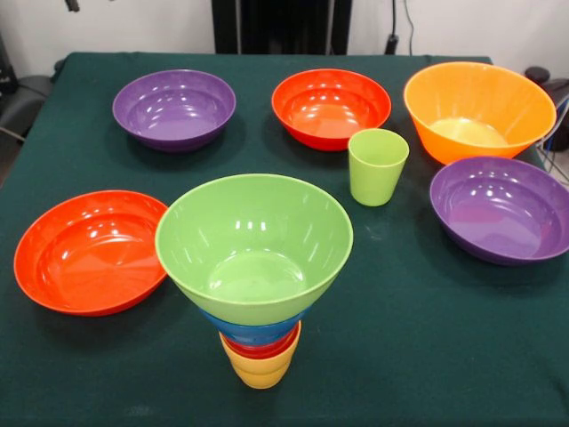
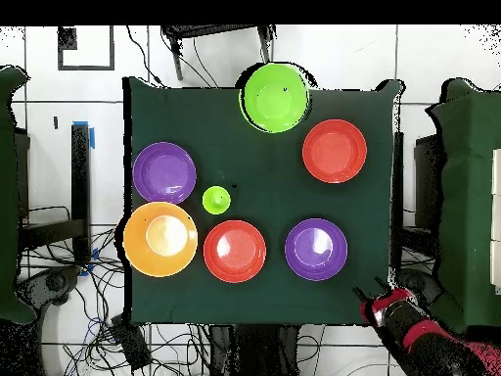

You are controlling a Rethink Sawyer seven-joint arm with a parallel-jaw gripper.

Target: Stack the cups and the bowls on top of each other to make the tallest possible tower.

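**Across the green bench: tower up, arm drawn back**

Around the tower point(image 1: 256, 276): large orange bowl point(image 1: 478, 108) far behind and to one side, purple bowls point(image 1: 174, 108) and red-orange bowls point(image 1: 89, 251) spread about, light green cup point(image 1: 377, 166) upright just behind. Gripper point(image 2: 384, 299) off the bench point(image 1: 427, 338) corner, well apart from the tower; fingers' spread: wide open.

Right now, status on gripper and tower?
Gripper off the table's corner, away from the cups and bowls. Tower standing, green bowl on top. Green cup and five bowls loose on table. Nothing in the way.
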